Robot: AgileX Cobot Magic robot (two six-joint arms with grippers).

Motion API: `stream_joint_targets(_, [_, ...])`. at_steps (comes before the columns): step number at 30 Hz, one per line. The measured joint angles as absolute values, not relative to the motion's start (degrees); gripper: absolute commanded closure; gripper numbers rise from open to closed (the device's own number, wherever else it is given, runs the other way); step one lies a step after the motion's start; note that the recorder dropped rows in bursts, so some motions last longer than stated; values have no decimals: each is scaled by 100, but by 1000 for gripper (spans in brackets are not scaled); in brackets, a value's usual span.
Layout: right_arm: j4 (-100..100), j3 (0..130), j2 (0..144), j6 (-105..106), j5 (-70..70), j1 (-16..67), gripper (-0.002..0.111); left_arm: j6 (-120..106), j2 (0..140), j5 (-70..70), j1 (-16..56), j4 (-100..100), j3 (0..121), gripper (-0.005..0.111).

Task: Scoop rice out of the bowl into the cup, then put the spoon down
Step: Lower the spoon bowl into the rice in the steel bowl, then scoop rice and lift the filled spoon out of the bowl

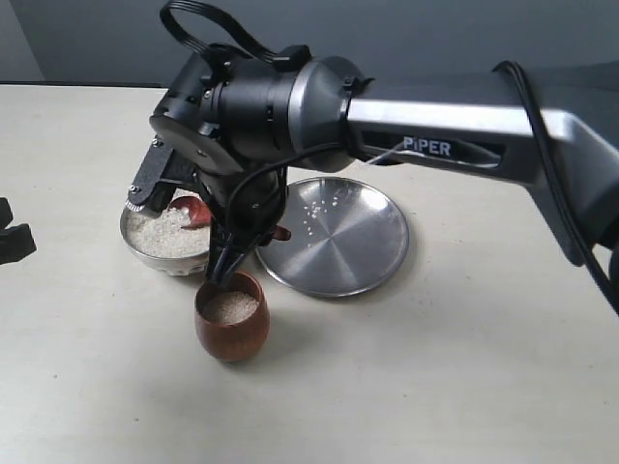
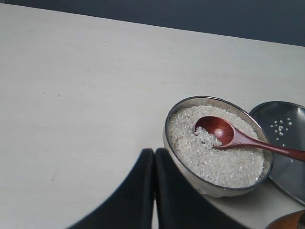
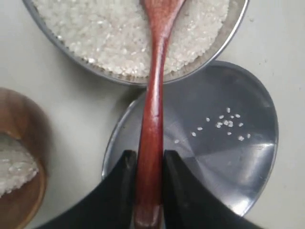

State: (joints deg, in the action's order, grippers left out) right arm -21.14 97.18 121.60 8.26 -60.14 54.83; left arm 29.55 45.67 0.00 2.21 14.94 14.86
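above plate (image 3: 228, 157): right gripper (image 3: 149, 156) clamps spoon (image 3: 155, 95) handle | head in bowl (image 2: 190, 179) rice (image 2: 224, 162) | left gripper (image 2: 154, 155) closed

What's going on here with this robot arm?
The right claw grips the spoon by its handle, its head resting in the rice in the bowl. The cup beside the bowl already holds rice. A few grains lie on the plate. The left claw is shut, holding nothing.

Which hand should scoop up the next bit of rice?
The right hand: it grips the spoon, whose head lies in the rice. The left hand is shut and empty.
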Motion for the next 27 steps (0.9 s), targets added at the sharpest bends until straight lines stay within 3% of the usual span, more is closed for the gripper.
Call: stream_joint_targets(27, [-429, 9718, 12160, 786, -5706, 4960, 109, 2955, 4567, 0, 221, 1494, 1486, 106])
